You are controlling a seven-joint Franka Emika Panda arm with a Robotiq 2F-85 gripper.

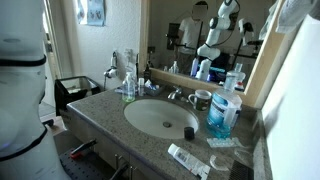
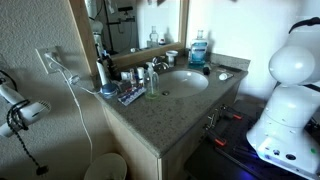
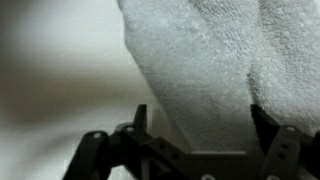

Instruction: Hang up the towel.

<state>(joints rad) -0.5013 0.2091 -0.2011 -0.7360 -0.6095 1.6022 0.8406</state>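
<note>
In the wrist view the towel (image 3: 205,55) is seen near and right, hanging between the widely parted jaws of the gripper (image 3: 198,118); whether it is pinched cannot be told, though it is straddled as if for hanging

A white terry towel (image 3: 215,50) fills the upper right (background blurred), reaching down between the widely parted dark fingers (image 3: 140,122) of the gripper (image 3: 200,115)

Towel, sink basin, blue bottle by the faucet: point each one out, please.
Towel (image 3: 210,70), wrist view, on the middle of the white terry cloth.
Sink basin (image 1: 150,116), in an exterior view, on the bare inner wall of the bowl.
Blue bottle (image 1: 221,118), in an exterior view, on its blue body.
</note>
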